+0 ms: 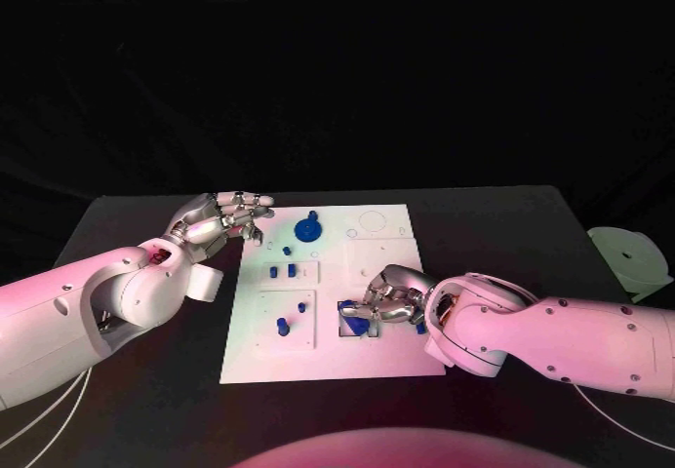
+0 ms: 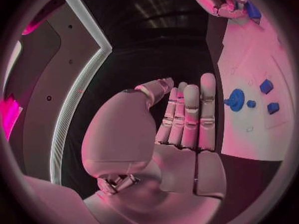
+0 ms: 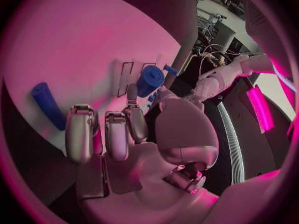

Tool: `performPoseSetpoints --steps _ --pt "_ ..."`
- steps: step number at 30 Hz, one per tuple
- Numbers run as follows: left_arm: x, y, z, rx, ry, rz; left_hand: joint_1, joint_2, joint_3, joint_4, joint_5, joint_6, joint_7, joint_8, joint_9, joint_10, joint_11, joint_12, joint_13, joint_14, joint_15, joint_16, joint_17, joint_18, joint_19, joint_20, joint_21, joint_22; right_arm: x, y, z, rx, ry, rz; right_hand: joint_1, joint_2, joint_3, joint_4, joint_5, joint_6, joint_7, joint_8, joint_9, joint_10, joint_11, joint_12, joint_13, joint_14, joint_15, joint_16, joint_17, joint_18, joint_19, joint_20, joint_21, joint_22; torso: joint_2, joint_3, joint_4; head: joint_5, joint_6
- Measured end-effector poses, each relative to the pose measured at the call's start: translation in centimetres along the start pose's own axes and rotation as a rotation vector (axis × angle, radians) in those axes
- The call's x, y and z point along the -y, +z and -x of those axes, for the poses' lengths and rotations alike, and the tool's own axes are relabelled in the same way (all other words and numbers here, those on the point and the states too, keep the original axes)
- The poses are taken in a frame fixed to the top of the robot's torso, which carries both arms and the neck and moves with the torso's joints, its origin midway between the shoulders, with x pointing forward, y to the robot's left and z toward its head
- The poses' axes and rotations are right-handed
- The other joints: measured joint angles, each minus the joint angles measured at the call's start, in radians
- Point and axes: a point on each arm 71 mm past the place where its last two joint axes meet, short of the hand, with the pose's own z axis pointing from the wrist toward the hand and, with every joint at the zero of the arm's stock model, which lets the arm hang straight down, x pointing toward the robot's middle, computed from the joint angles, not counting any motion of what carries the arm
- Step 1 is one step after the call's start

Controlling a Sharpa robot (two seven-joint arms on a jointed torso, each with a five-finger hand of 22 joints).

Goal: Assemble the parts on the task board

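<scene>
The white task board point(image 1: 331, 351) lies mid-table. My right hand point(image 1: 388, 300) is curled low over the board's right middle. There its thumb and a finger pinch a short blue cylinder point(image 3: 149, 80) over an empty recess. A blue rod point(image 3: 47, 104) lies loose on the board next to this hand point(image 3: 134, 134). My left hand point(image 1: 225, 219) hovers at the board's far left corner. It holds nothing, with its fingers point(image 2: 190, 114) straight and side by side. A blue round disc point(image 1: 309, 230) and several small blue pieces point(image 1: 292, 269) sit on the board's left half.
A white round object point(image 1: 626, 255) stands at the table's right edge. The black table point(image 1: 140, 390) stretches bare around the board. In the left wrist view the disc point(image 2: 236, 99) and two blue blocks point(image 2: 266, 86) lie to the right of the fingers.
</scene>
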Motion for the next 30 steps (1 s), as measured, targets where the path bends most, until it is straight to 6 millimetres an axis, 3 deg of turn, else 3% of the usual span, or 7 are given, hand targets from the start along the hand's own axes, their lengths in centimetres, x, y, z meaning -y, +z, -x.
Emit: performPoseSetpoints --steps 4,12,19,21,28,30 --pt "0.0 0.0 0.0 -0.002 0.001 0.002 0.000 0.000 0.000 0.000 0.000 -0.002 -0.002 0.004 0.000 0.000 0.000 0.000 0.001 0.000 0.000 0.000 -0.001 0.000 0.000 0.000 0.000 0.000 -0.1 0.0 0.0 0.001 -0.011 0.007 -0.020 -0.006 -0.070 0.000 -0.016 -0.003 -0.003 0.008 0.000 0.004 -0.004 0.000 0.000 -0.004 -0.004 0.000 0.000 0.000 0.000 0.000 0.000 0.000 0.000 -0.0001 0.0000 0.000 0.000" --pt "0.0 -0.1 0.0 -0.005 0.003 0.006 0.000 0.000 0.000 0.000 0.000 -0.002 -0.002 0.004 0.000 0.000 0.000 0.000 0.001 0.000 0.000 0.000 -0.001 0.000 0.000 0.000 0.000 0.000 -0.4 -0.2 -0.2 -0.005 -0.023 0.027 -0.032 0.005 -0.115 0.001 -0.016 -0.006 -0.001 0.009 0.000 0.004 -0.004 0.000 0.000 -0.004 -0.004 0.000 0.000 0.000 0.000 -0.007 -0.004 0.000 0.000 -0.0005 0.0002 0.001 -0.001" --pt "0.0 -0.1 0.1 -0.005 0.005 0.009 0.000 0.000 0.000 0.000 0.000 -0.002 -0.002 0.004 0.000 0.000 0.000 0.000 0.001 -0.002 -0.002 0.000 -0.001 0.000 0.000 0.000 0.000 0.000 -0.6 -0.7 -0.3 -0.014 -0.024 0.052 0.012 0.054 -0.130 -0.001 -0.016 -0.006 -0.001 0.020 0.000 0.022 -0.006 0.016 0.000 -0.004 -0.004 0.014 0.000 0.000 0.000 -0.007 0.013 0.000 0.000 -0.0005 0.0004 0.001 -0.002" --pt "0.0 -0.1 0.1 -0.005 0.006 0.010 0.000 0.000 0.000 0.000 0.000 -0.002 -0.002 0.004 0.001 0.000 0.000 0.000 0.001 -0.004 -0.004 0.000 -0.001 0.000 0.000 0.000 0.000 0.000 -0.7 -0.9 -0.4 -0.019 -0.023 0.061 0.029 0.071 -0.137 -0.002 -0.016 -0.004 -0.003 0.020 0.000 0.026 -0.008 0.024 0.000 -0.004 -0.003 0.014 0.000 -0.013 0.000 -0.007 0.019 0.000 0.000 -0.0005 0.0004 0.002 -0.003" --pt "0.0 -0.2 0.1 -0.005 0.007 0.012 0.000 0.000 0.000 0.000 0.000 -0.002 -0.002 0.004 0.001 0.000 0.000 0.000 0.001 -0.004 -0.004 0.000 0.000 0.000 0.000 0.000 0.000 0.000 -0.8 -1.2 -0.5 -0.033 -0.026 0.076 0.059 0.101 -0.151 -0.005 -0.012 -0.003 -0.004 0.020 -0.005 0.030 -0.005 0.027 0.000 0.000 -0.007 0.018 0.000 -0.015 0.000 -0.007 0.019 0.000 0.000 -0.0004 -0.0001 0.005 -0.005" --pt "0.0 -0.2 0.1 -0.006 0.008 0.013 0.000 0.000 0.000 0.000 0.000 -0.002 -0.002 0.004 0.001 0.000 0.000 0.000 0.001 -0.004 -0.004 0.000 -0.001 0.000 0.000 0.000 0.000 0.000 -0.8 -1.3 -0.5 -0.038 -0.028 0.078 0.098 0.101 -0.160 -0.005 -0.005 0.001 -0.007 0.020 -0.008 0.034 -0.009 0.027 0.000 0.000 -0.007 0.018 0.000 -0.015 0.000 -0.007 0.019 0.000 0.000 -0.0003 -0.0001 0.005 -0.005"
